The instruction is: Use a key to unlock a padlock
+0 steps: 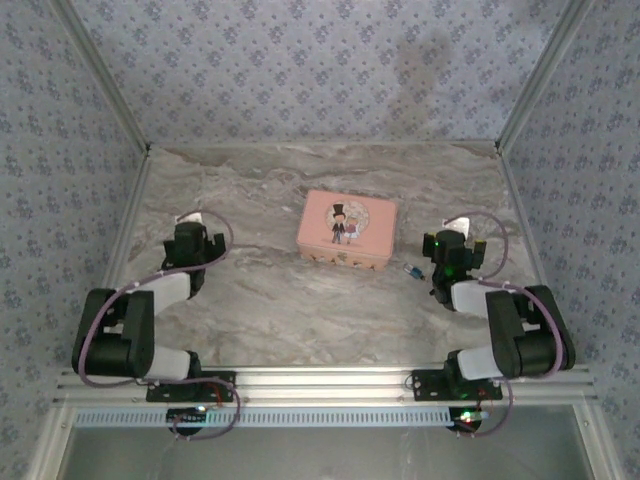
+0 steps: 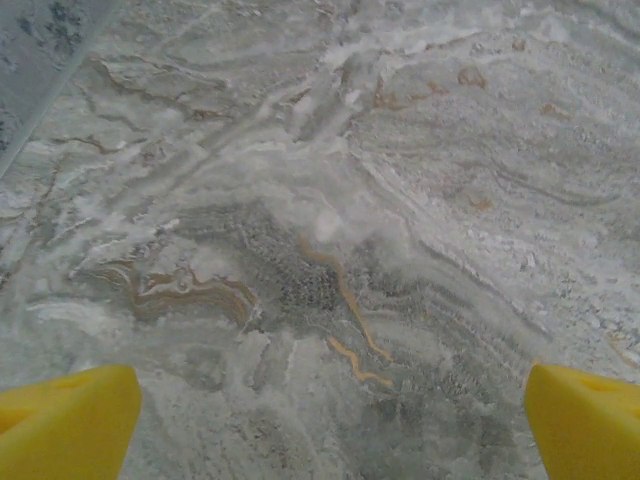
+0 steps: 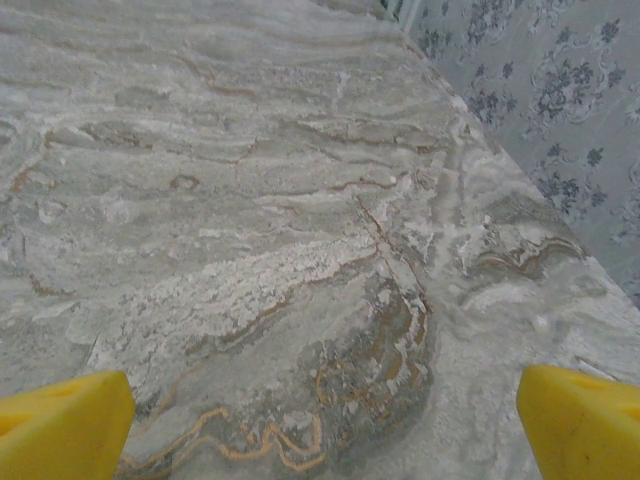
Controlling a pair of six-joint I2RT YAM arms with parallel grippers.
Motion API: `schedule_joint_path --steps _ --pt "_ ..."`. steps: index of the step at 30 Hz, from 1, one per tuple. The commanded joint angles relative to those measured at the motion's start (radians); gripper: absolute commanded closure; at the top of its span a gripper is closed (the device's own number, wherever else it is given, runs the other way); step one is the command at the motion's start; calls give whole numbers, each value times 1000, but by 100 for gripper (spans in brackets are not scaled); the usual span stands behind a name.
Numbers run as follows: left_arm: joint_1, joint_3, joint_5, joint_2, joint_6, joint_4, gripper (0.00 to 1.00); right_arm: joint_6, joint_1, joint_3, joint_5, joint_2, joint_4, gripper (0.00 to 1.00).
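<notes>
The padlock (image 1: 412, 271) is a tiny bluish-dark speck with a silvery bit, lying on the marble table just left of my right gripper (image 1: 457, 238). At this size I cannot make out the key. In the right wrist view my right gripper (image 3: 325, 432) is open, its yellow fingertips (image 3: 60, 425) far apart over bare marble. My left gripper (image 1: 190, 225) moves above the table's left side, far from the padlock. It is also open in the left wrist view (image 2: 330, 435), with nothing between its yellow fingertips (image 2: 65, 420).
A pink rectangular tin (image 1: 346, 228) with a cartoon couple lies in the middle of the table (image 1: 280, 300), between the two grippers. Patterned walls (image 1: 300, 70) close in the back and both sides, and the right wall (image 3: 560, 120) stands close to my right gripper.
</notes>
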Motion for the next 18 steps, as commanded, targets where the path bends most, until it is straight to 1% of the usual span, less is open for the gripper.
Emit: schedule_joint_path --steps 1,2,3,4,5,6,7,8,9,10,11,12,14,18 --pt "21 -46 78 5 94 291 2 -76 -12 -35 -84 51 286 0" --pt "47 -84 121 31 84 393 2 -54 -23 -25 -129 43 239 0" --pt "64 -103 139 65 67 451 2 -37 -48 -17 -186 36 208 0" --pt "68 -126 152 112 62 530 2 -26 -81 -24 -250 52 223 0" --pt "68 -124 170 153 82 605 2 -27 -105 -37 -272 106 322 0" --pt "68 -85 170 135 80 508 2 -25 -107 -30 -256 146 366 0" --pt "81 -44 187 123 68 379 2 -15 -107 18 -245 111 216 0" --pt "100 -67 219 143 55 469 2 36 -107 40 -258 96 124 0" --pt "100 -61 208 135 53 449 2 -19 -105 12 -245 122 245 0" --pt "95 -53 198 126 53 407 2 -40 -73 6 -187 121 255 0" --pt "87 -65 177 137 59 453 2 -4 -65 10 -192 109 215 0" --pt "80 -61 158 129 58 435 2 -27 -83 14 -211 114 230 0" --pt "77 -66 150 132 61 448 2 -10 -113 28 -268 105 180 0" --pt "77 -64 148 131 60 443 2 -5 -131 41 -309 110 162 0"
